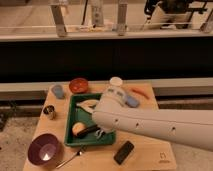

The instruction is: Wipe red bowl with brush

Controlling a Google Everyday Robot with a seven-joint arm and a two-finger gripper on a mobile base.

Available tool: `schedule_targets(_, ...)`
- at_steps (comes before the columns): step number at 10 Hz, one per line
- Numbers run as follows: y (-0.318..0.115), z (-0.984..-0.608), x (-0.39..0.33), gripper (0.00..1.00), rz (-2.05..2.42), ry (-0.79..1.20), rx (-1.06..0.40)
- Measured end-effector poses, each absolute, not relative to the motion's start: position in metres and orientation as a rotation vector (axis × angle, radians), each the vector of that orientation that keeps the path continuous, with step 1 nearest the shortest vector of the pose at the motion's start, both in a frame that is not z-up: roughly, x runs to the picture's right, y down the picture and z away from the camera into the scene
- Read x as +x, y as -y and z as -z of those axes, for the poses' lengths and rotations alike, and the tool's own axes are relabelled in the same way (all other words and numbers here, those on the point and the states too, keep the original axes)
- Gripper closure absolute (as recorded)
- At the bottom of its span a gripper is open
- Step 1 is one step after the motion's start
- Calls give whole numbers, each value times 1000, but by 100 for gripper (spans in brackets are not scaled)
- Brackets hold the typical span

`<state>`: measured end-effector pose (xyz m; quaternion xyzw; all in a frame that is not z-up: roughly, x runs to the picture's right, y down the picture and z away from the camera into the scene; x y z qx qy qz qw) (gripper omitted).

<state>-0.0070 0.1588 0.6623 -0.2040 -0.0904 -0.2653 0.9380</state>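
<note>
The red bowl (78, 85) stands at the back of the wooden table, just behind the green tray (73, 116). My gripper holds a slim dark brush (89, 130) above the front part of the tray, next to a round yellowish object (78, 129). My white arm reaches in from the right, over the tray. My gripper (100, 133) is well above the tray at the right end of the brush, well in front of the red bowl. The arm hides the right half of the tray.
A large purple bowl (45, 149) sits at the front left with a metal spoon (72, 157) beside it. A black block (124, 152) lies at the front. A metal cup (49, 112), a grey-blue object (58, 91), a white disc (116, 81) and an orange piece (140, 92) lie around the tray.
</note>
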Motion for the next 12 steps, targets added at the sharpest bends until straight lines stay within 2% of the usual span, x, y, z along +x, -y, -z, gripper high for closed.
schedule_targets(3, -157, -664, -20, 100, 560, 205, -423)
schedule_targets(6, -162, -696, -3, 100, 509, 318, -479)
schedule_targets(12, -122, -745, -16, 100, 539, 382, -487)
